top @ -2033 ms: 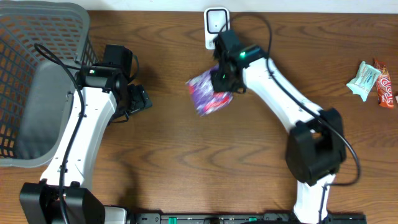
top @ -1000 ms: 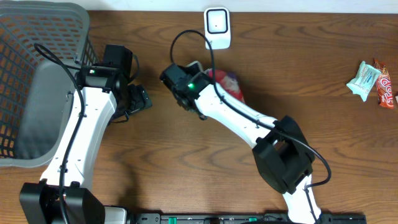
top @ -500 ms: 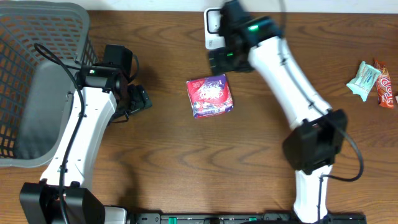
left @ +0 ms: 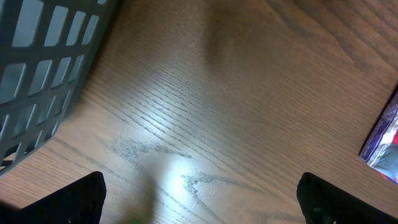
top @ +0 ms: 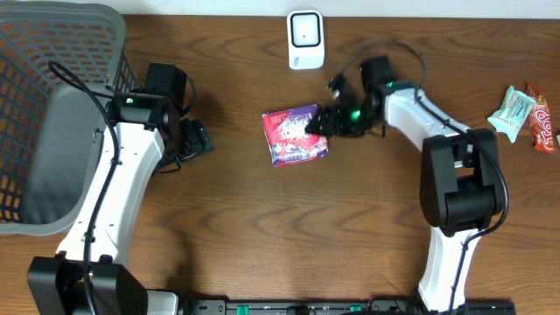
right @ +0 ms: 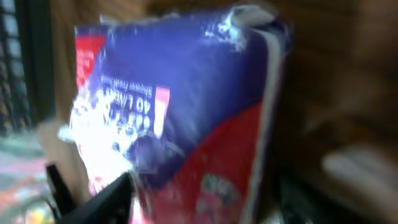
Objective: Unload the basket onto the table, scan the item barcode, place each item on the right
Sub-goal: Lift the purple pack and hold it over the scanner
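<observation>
The item, a purple and red packet (top: 296, 136), lies flat on the wooden table below the white scanner (top: 305, 39). My right gripper (top: 322, 122) is at the packet's right edge. In the right wrist view the packet (right: 186, 118) fills the blurred space between the fingers; whether they press on it does not show. My left gripper (top: 197, 140) stands open over bare wood left of the packet, nothing between its fingers (left: 87, 199). The packet's edge (left: 385, 137) shows at the right of the left wrist view. I cannot make out a barcode.
A grey plastic basket (top: 52, 52) fills the far left, its wall (left: 43, 56) close to the left gripper. Two wrapped snacks (top: 512, 112) (top: 541, 116) lie at the right edge of the table.
The right arm swung from the scanner down to the packet's right edge. The packet lies where it lay half a second ago. The left arm has not moved.
</observation>
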### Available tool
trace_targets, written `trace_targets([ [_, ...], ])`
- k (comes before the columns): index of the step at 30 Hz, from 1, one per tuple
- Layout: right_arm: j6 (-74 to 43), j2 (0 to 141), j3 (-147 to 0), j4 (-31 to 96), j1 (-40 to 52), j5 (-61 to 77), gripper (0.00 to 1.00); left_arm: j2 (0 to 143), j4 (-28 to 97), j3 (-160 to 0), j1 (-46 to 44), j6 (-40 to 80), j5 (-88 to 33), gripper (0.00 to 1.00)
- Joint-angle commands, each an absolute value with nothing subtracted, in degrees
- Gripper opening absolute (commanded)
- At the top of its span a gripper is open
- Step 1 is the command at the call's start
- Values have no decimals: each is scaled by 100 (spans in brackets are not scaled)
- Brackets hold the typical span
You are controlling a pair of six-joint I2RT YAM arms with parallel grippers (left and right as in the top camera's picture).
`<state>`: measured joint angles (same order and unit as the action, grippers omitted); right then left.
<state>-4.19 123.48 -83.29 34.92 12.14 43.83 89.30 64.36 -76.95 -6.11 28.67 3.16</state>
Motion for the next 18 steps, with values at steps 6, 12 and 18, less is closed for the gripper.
trace_targets([
  [6,-1422,12339,-8178,3044,1343,4963,1,8982,6466,-7664,-591,2917,392,98],
  [12,-2541,12248,-9048,2132,1332,5714,1,8982,6466,-7664,-591,2917,392,98],
  [18,-4051,12248,-9712,489,1278,4748,1,8982,6466,-7664,-591,2917,392,98],
])
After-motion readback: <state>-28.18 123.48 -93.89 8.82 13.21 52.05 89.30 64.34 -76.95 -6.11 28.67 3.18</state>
